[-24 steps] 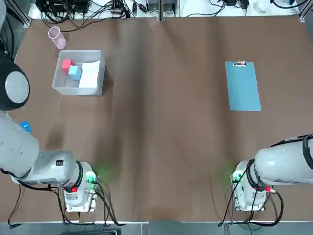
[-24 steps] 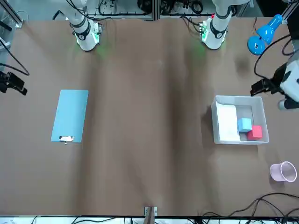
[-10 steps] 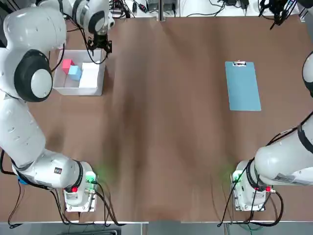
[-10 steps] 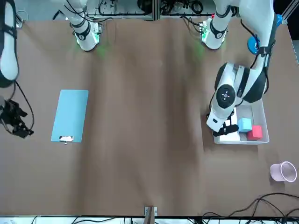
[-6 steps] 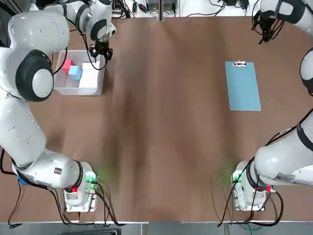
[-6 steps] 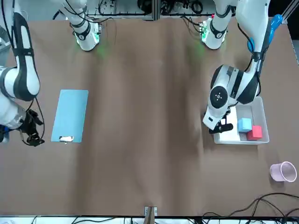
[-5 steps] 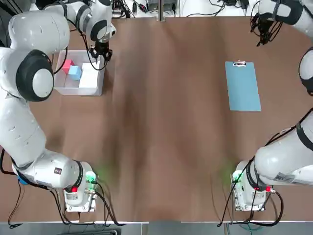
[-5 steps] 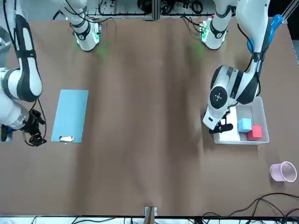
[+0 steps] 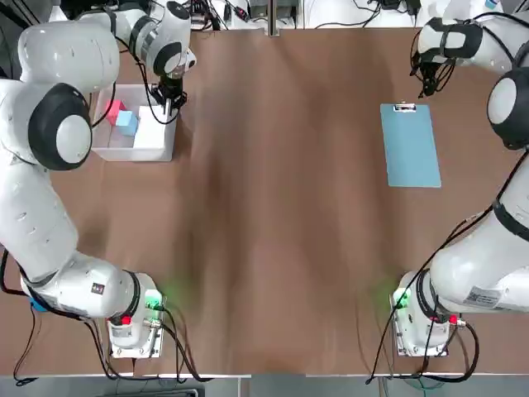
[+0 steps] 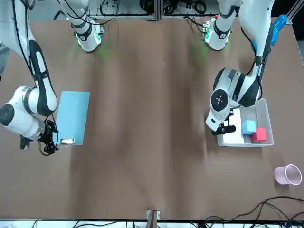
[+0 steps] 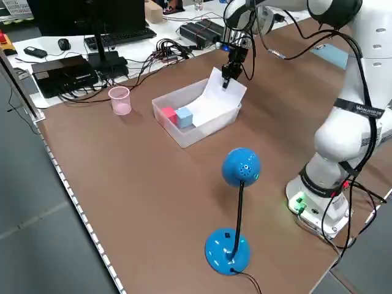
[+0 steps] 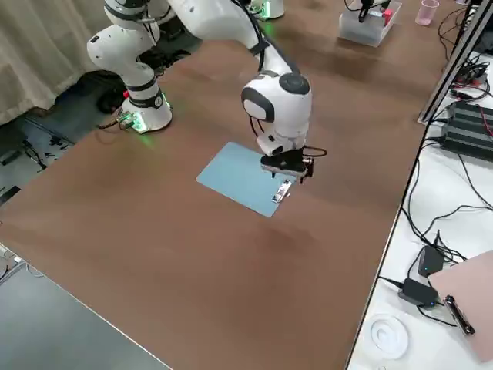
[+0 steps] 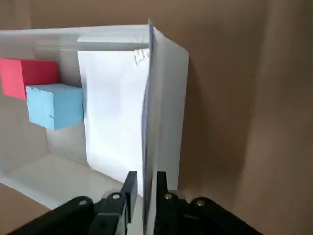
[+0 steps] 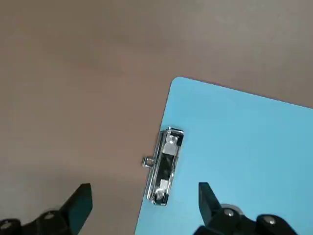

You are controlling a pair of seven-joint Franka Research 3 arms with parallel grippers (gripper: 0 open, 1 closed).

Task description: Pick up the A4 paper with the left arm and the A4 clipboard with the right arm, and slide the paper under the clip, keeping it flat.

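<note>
Left end effector, parted, straddles the raised white paper; right end effector, spread wide, hovers near the clip.

In top view, a broad open lane is left along the worktop from 12 to 6 o'clock. Passage toward 10 o'clock is obstructed by the bin and left tool; 2 o'clock, by the right arm.

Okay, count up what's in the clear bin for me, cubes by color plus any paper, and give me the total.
Red cubes: 1
Blue cubes: 1
White paper: 1
Total: 3
</note>
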